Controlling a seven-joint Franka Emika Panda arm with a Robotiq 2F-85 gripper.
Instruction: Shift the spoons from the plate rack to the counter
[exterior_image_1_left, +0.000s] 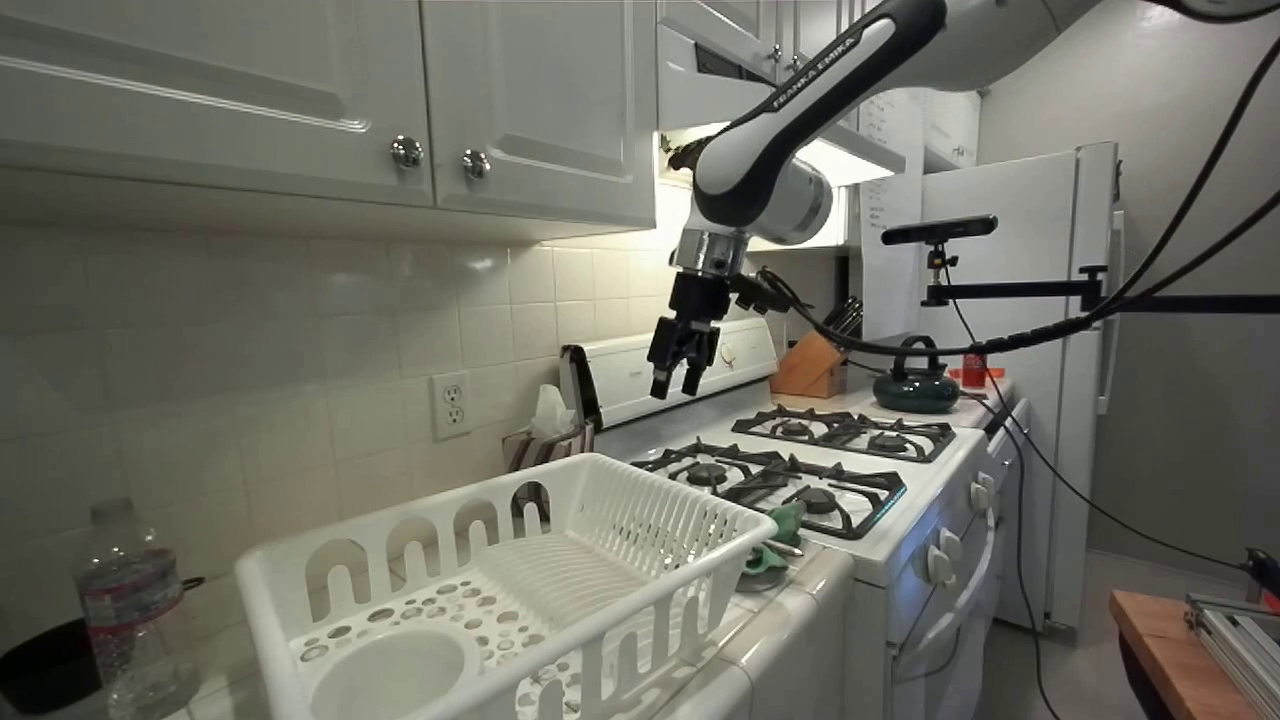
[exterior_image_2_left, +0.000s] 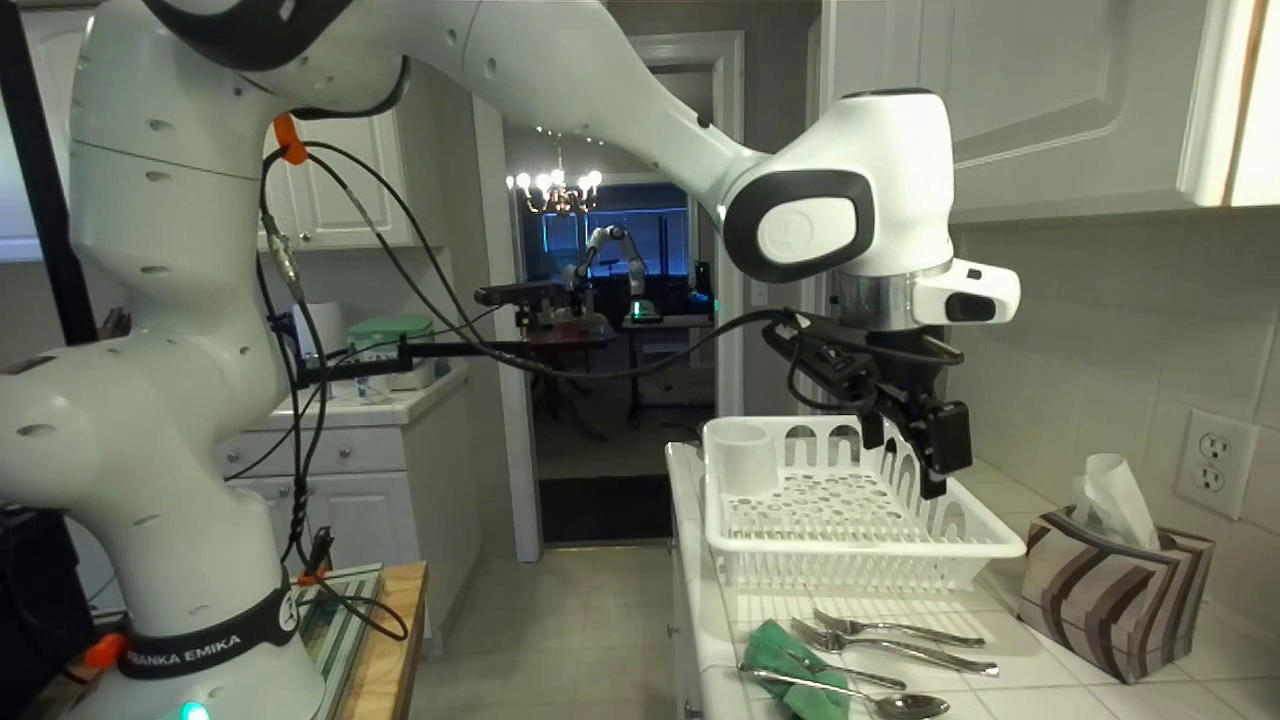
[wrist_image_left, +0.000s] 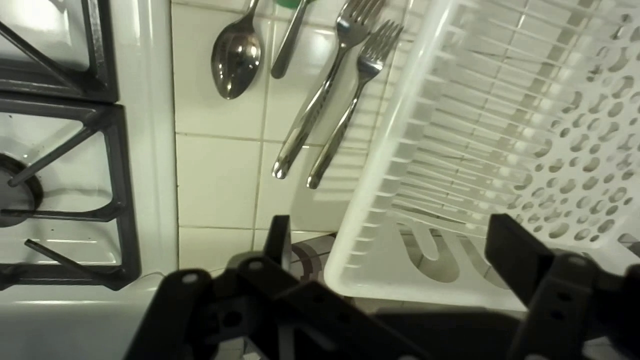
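One silver spoon lies on the tiled counter (wrist_image_left: 217, 180), its bowl (wrist_image_left: 236, 59) towards the stove in the wrist view; it also shows in an exterior view (exterior_image_2_left: 910, 706). A shorter utensil (exterior_image_2_left: 870, 679) lies beside it across a green cloth; I cannot tell whether it is the second spoon. The white plate rack (exterior_image_1_left: 640, 600) stands on the counter, also in an exterior view (exterior_image_2_left: 860, 548) and the wrist view (wrist_image_left: 374, 180); no spoon shows in it. My gripper (wrist_image_left: 392, 237) is open and empty above the rack's corner; both exterior views show it in the air (exterior_image_1_left: 676, 385) (exterior_image_2_left: 903, 460).
Two forks (wrist_image_left: 312, 110) lie between spoon and rack. The green cloth (exterior_image_2_left: 775, 645) is under the utensils. A striped tissue box (exterior_image_2_left: 1110, 600) stands by the wall. The stove (exterior_image_1_left: 910, 520) adjoins the counter. A bottle (exterior_image_1_left: 135, 610) stands beside the rack. Cabinets (exterior_image_1_left: 540, 100) hang overhead.
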